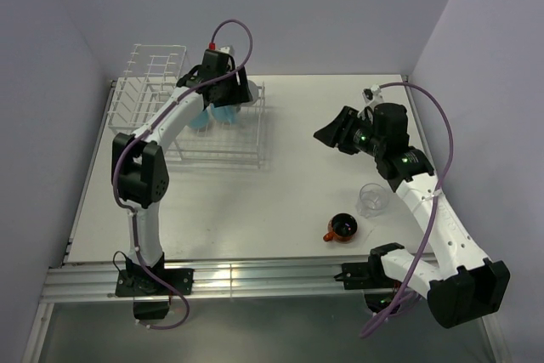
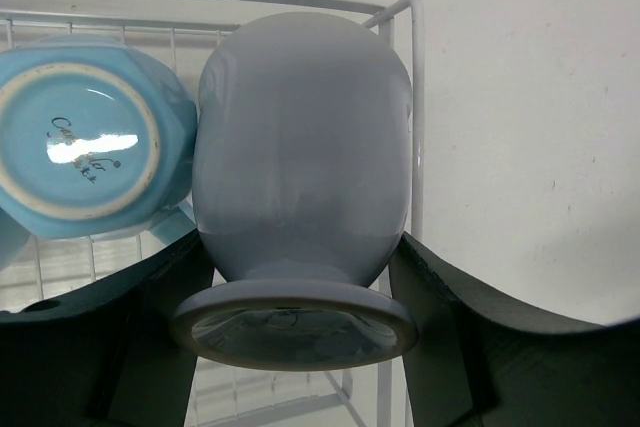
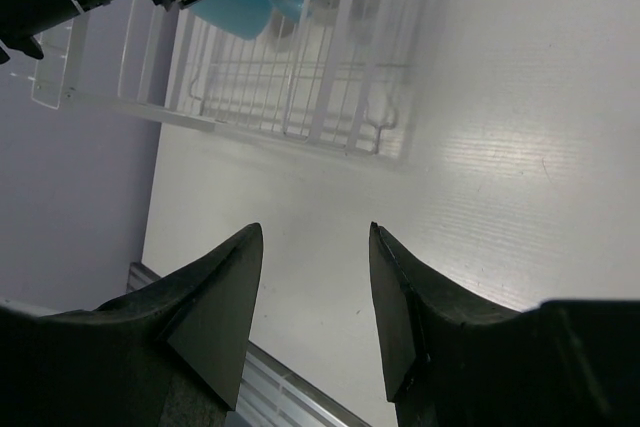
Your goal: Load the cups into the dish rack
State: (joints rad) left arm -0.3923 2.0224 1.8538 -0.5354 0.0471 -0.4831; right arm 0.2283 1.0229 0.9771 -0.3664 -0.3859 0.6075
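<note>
My left gripper (image 1: 231,93) is over the white wire dish rack (image 1: 153,70), shut on a pale grey-blue mug (image 2: 300,157) held upside down, foot toward the wrist camera. Its fingers (image 2: 425,297) press both sides of the mug at the rack's right end wire (image 2: 415,97). Two light blue mugs (image 1: 204,118) (image 1: 228,113) sit in the rack; one shows its base in the left wrist view (image 2: 85,137). A clear glass tumbler (image 1: 371,200) and an orange-red cup (image 1: 342,229) stand on the table at the right. My right gripper (image 1: 331,135) (image 3: 315,242) is open and empty above the table.
The rack's taller grid section (image 1: 144,82) is at the back left near the wall. The rack's near edge (image 3: 300,127) and a light blue mug (image 3: 235,12) show in the right wrist view. A metal rail (image 1: 255,274) runs along the table's near edge.
</note>
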